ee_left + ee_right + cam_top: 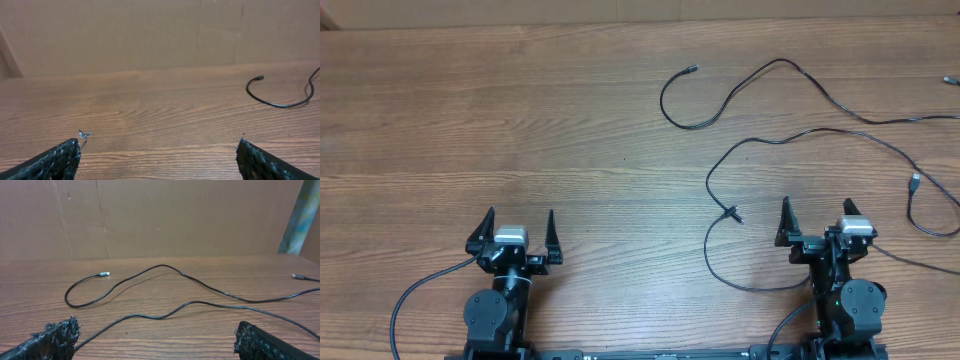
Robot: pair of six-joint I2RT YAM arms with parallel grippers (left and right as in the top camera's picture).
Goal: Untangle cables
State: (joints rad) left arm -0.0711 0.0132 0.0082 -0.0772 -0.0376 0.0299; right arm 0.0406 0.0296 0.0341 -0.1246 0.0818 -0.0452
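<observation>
Wood table (540, 110), brown wall (150, 35) | left gripper (518, 226) and right gripper (817, 218) spread wide, empty | cables (785, 62) lie right side, looping from just left of right gripper toward far right | likely light, limp, thin — pinch beside the crossing (729, 212).

Bare table (470, 120) from 9 through 12 to 2 o'clock of left gripper (515, 232): free passage. Cables (820, 129) strewn from 9 through 12 to 3 o'clock of right gripper (817, 215), nearest loop just beside it at 9 o'clock: passage obstructed.
</observation>
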